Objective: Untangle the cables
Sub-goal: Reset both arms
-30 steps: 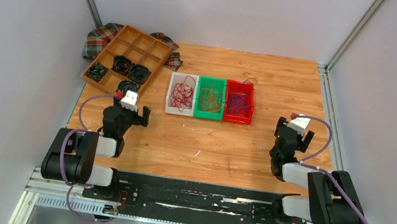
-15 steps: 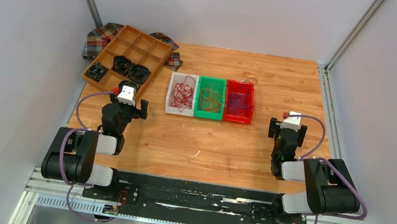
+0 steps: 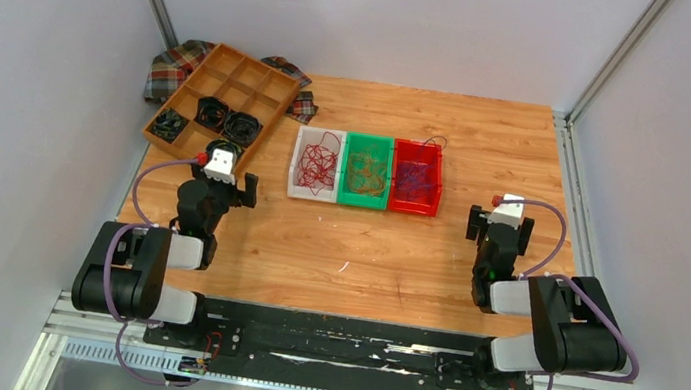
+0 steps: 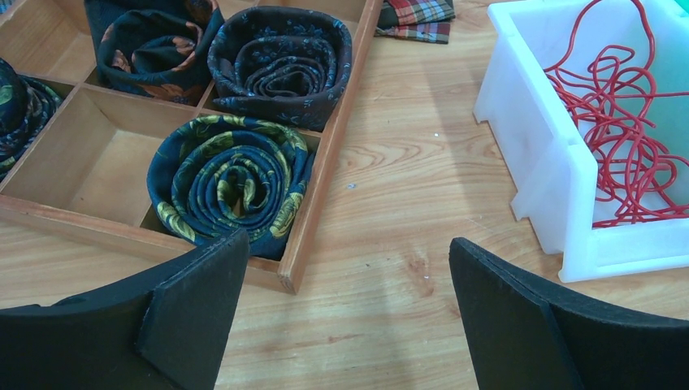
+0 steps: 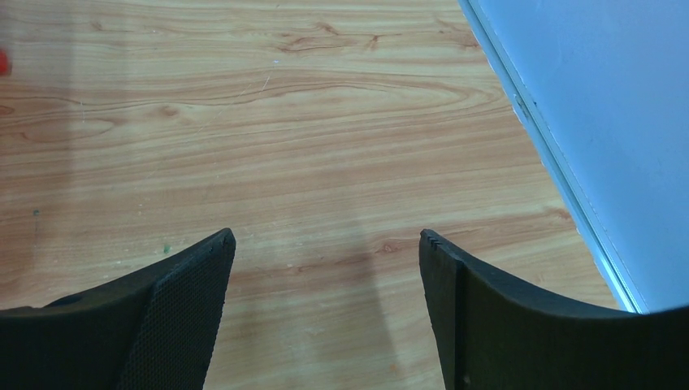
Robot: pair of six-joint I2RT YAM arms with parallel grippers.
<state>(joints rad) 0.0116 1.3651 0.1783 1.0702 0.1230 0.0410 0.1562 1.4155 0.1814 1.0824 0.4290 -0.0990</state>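
Note:
The cables lie sorted in three bins at mid-table. Red cables [image 3: 318, 161] [image 4: 621, 138] fill the white bin [image 3: 294, 188] [image 4: 528, 146], orange cables [image 3: 365, 169] the green bin [image 3: 370, 140], and purple cables [image 3: 415, 176] the red bin [image 3: 440, 182]. My left gripper [image 3: 220, 181] [image 4: 348, 244] hovers open over bare wood, near-left of the white bin, with nothing between its fingers. My right gripper [image 3: 502, 226] [image 5: 325, 237] hangs open and empty over bare wood, near-right of the red bin.
A wooden divided tray [image 3: 198, 73] [image 4: 325, 162] at the far left holds dark rolled fabric bundles [image 4: 231, 175]. Plaid cloth [image 3: 172, 66] lies behind it. The table's right edge and wall rail [image 5: 552, 162] run close to my right gripper.
Over the first half second the left gripper shifted slightly farther and leftward, and the right gripper moved a little left. Since then nothing has moved.

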